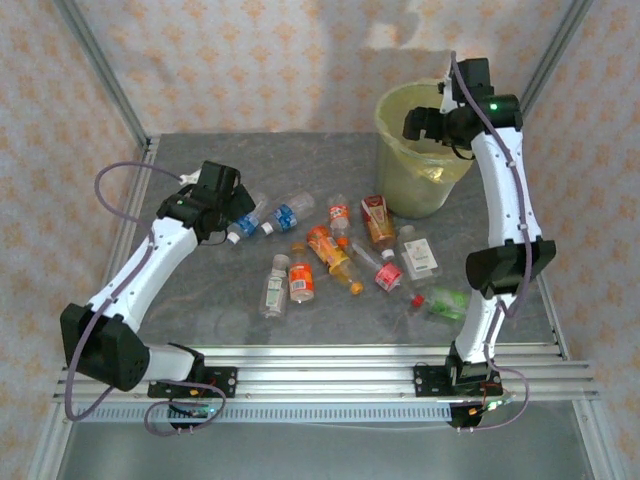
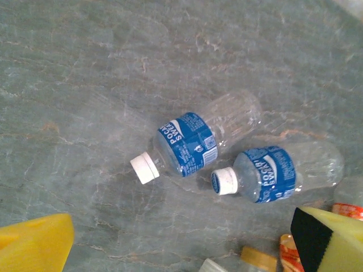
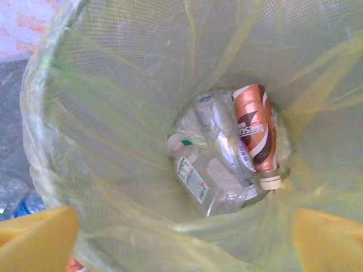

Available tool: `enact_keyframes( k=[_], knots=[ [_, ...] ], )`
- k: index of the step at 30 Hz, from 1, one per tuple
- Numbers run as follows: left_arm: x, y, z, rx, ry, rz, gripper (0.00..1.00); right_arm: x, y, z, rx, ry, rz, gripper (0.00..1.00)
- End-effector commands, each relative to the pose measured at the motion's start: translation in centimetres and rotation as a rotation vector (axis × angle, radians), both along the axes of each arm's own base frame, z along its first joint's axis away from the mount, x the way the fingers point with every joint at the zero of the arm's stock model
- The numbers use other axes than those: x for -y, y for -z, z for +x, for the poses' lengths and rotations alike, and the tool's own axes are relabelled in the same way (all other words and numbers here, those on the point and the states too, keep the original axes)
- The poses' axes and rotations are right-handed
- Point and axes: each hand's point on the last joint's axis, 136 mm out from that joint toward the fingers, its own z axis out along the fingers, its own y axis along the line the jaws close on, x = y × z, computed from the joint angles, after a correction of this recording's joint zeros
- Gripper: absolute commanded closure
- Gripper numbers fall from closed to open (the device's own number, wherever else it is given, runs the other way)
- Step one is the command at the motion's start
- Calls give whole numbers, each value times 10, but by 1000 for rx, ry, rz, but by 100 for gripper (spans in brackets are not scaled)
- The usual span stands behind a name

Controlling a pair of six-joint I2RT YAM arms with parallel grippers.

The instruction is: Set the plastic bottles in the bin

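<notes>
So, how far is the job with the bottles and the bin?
Done: a few bottles lie in the bin. In hand: nothing; right hand open over the bin, left hand open above two blue bottles. Left: about ten bottles on the table.

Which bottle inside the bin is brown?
The copper-brown bottle on the right of the pile in the bin; the others there are clear.

Clear glossy plastic bottles (image 2: pixel 195 139) — matt stone-look table (image 2: pixel 102 62)
</notes>
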Motion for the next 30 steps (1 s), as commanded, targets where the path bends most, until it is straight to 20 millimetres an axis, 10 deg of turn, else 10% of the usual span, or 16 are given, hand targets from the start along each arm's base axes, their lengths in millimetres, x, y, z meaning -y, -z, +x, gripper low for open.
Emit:
enact_keyframes(
  k=[1, 15, 30],
  knots=[
    [1, 13, 3, -96, 130, 116, 0, 8, -28, -10, 94, 40, -8, 1],
    [7, 62, 70, -343, 481, 194, 0, 25, -32, -51, 164, 155, -8, 1],
    [7, 121, 80, -485, 496, 128, 0, 22, -32, -63, 190, 160, 7, 1]
  ],
)
